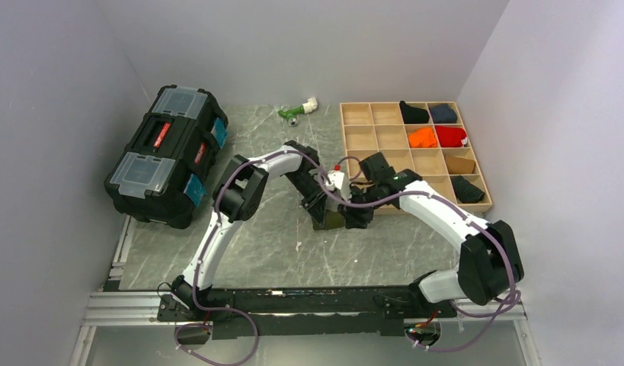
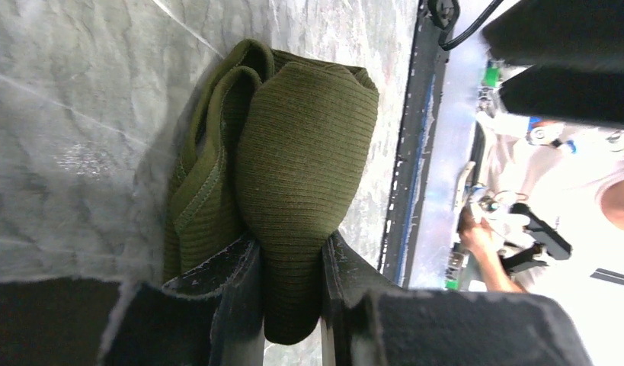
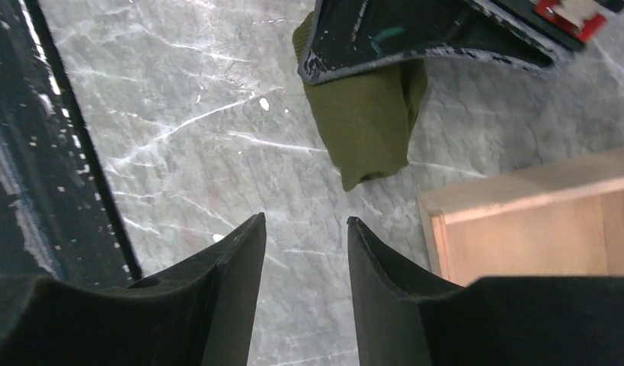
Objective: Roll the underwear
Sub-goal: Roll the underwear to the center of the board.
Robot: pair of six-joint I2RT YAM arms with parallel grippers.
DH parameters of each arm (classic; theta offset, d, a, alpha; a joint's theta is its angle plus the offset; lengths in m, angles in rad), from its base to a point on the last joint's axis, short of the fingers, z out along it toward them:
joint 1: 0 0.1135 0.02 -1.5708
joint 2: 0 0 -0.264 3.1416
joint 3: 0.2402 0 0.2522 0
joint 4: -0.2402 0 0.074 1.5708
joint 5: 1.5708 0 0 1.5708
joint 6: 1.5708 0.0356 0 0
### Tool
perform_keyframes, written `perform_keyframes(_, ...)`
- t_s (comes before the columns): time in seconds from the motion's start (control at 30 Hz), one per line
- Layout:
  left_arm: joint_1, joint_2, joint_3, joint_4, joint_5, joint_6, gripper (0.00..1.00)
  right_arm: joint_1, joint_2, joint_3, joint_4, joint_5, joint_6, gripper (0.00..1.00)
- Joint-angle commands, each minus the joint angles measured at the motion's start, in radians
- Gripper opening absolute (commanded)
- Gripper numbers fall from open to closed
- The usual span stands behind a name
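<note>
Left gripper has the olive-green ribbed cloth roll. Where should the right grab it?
Probably the rounded free end of the olive-green ribbed underwear roll, protruding past the left gripper: narrow and unobstructed. Approach with the open right gripper, opposite the left.

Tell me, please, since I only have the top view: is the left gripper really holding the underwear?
Observer: Yes. The left wrist view shows the left gripper shut on the underwear, with a thick fold pinched between its jaws.
Operator: Is the right gripper gripping it too?
Observer: No. The right gripper is open and apart from it, with only bare table between its jaws.
Operator: Does the underwear lie flat?
Observer: No. It is bunched in thick folds.
</note>
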Motion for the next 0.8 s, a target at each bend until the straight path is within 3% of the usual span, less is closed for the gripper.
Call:
perform_keyframes(0.0,-0.011,0.119,-0.019,-0.008,-0.143,0.038,0.00,0.096,-0.016,-0.024,0.160,0.161,0.016,0.47)
perform_keyframes(0.37,-0.002,0.154,0.016,-0.042,-0.125,0.041,0.00,0.237,0.143,0.011,0.214,0.297,-0.029,0.61)
perform_keyframes(0.5,-0.002,0.157,0.017,-0.050,-0.122,0.049,0.00,0.269,0.182,0.010,0.241,0.346,-0.044,0.74)
perform_keyframes(0.53,-0.002,0.157,0.016,-0.051,-0.122,0.049,0.00,0.275,0.193,0.007,0.249,0.359,-0.046,0.94)
perform_keyframes(0.57,-0.002,0.158,0.014,-0.050,-0.122,0.050,0.00,0.279,0.205,0.006,0.256,0.365,-0.049,0.99)
perform_keyframes(0.77,-0.003,0.163,0.018,-0.063,-0.117,0.064,0.00,0.301,0.267,0.005,0.278,0.382,-0.047,0.99)
